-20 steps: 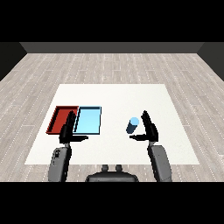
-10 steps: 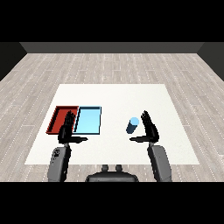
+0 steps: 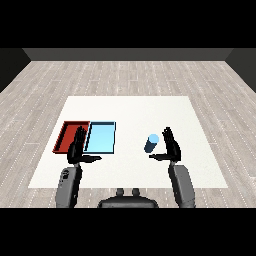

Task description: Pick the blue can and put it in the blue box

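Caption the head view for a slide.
Open right hand beside the blue can; blue tray waits left.

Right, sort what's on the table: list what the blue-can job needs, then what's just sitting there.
Needed for the job:
- blue can, standing beside the right hand
- light blue tray, its destination
- right hand, open next to the can

Not involved:
- red tray, left of the blue one
- left hand, open near the trays

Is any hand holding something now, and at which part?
Nothing is held. The right hand is open beside the blue can; the left hand is open too.
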